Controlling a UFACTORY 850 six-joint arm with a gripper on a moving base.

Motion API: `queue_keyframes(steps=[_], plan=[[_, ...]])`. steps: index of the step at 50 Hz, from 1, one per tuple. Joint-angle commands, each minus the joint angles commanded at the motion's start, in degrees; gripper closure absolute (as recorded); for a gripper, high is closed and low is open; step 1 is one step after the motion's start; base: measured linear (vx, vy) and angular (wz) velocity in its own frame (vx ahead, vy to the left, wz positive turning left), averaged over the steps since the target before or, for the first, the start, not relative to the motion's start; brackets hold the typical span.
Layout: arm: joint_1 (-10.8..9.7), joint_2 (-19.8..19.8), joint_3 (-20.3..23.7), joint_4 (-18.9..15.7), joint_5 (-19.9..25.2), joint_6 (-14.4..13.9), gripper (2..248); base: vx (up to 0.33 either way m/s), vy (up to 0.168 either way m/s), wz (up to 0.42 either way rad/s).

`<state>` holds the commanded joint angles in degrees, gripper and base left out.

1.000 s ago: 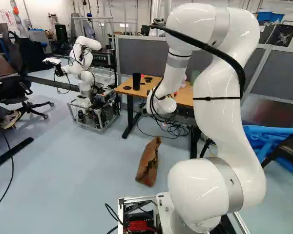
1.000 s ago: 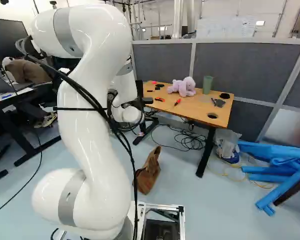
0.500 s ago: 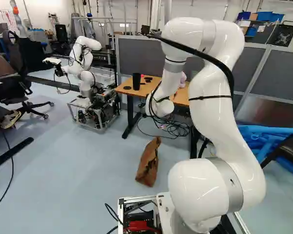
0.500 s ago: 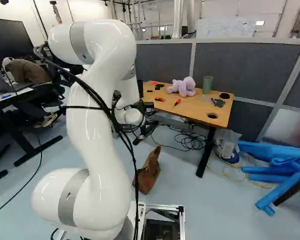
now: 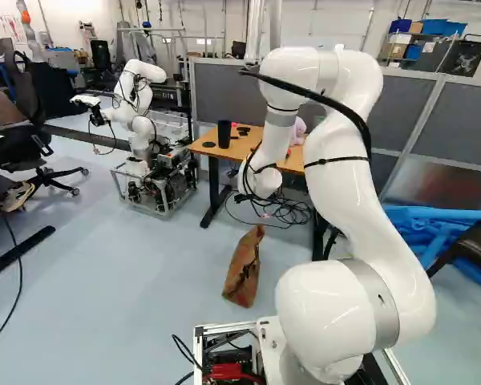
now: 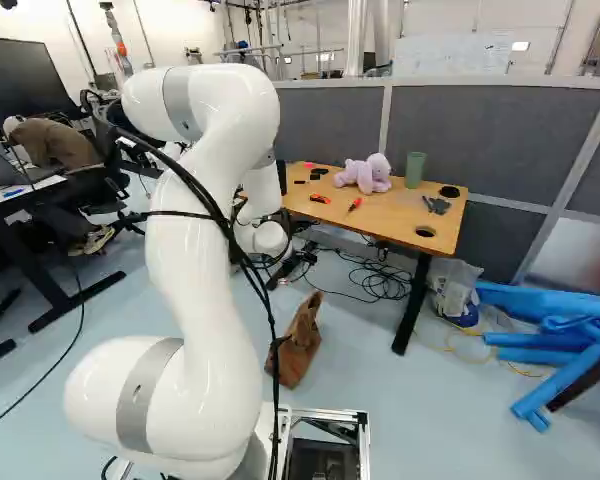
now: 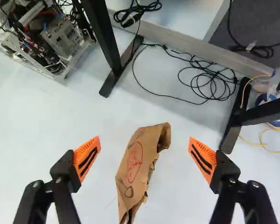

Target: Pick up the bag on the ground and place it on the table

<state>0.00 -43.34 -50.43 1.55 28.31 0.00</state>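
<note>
Taking twelve o'clock as straight ahead of my base, I'm seeing the brown paper bag [image 5: 243,269] on the floor [image 5: 128,281] at about twelve, on my side of the table [image 6: 385,212]. I'm holding my gripper [image 5: 261,207] above the floor. In the wrist view, the gripper [image 7: 145,142] is standing spread wide, its orange pads [image 7: 87,157] well apart, touching nothing. The bag is showing between the fingers, lower down, its folded end pointing toward the table. Tangled black cables [image 7: 207,84] are lying between the table's feet. On the tabletop a purple plush toy [image 6: 368,174] is sitting just beside a green cup [image 6: 415,168]. Another robot [image 5: 140,96] is standing toward eleven o'clock, and blue rolls [image 6: 540,299] are lying toward two.
</note>
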Motion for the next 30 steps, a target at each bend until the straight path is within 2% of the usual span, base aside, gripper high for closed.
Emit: queue_keyframes(steps=[30], plan=[[0.00,-7.00,-5.21,4.17,-5.82,0.00,3,0.000,0.000,0.000]])
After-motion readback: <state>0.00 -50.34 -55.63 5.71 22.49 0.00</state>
